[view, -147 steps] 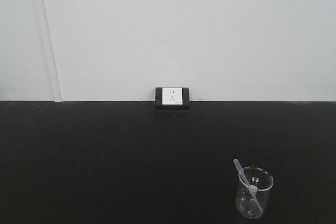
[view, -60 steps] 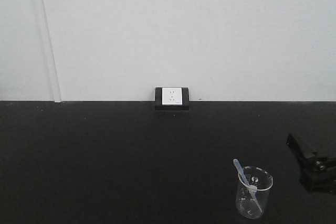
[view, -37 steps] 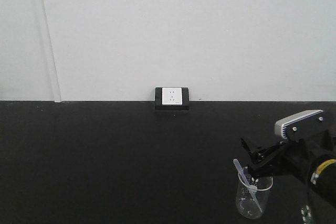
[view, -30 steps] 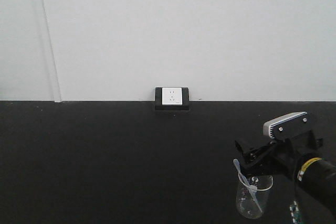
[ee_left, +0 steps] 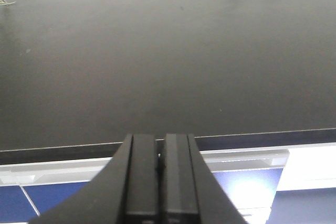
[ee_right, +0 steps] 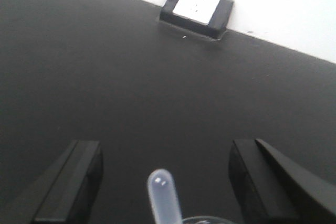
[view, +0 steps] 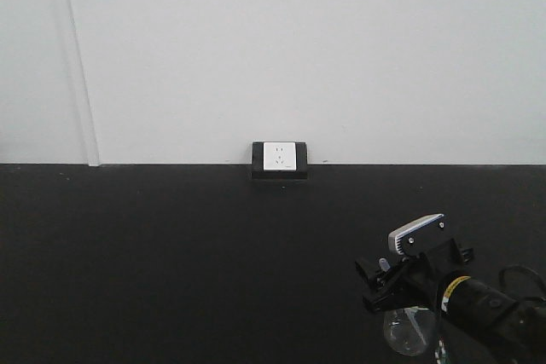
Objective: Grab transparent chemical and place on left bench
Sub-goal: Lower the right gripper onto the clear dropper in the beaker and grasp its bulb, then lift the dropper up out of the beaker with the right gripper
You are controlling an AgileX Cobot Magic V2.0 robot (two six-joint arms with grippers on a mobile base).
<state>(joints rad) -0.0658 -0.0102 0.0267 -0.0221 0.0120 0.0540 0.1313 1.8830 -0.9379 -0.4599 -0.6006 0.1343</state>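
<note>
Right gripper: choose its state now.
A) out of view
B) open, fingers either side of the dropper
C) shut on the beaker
B: the right wrist view shows the right gripper open, spread wide either side of the dropper standing in the transparent chemical.

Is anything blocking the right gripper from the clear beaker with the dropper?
Nothing visible. The open right gripper is just above the beaker, its fingers either side of the dropper bulb; only bare black counter lies around them.
</note>
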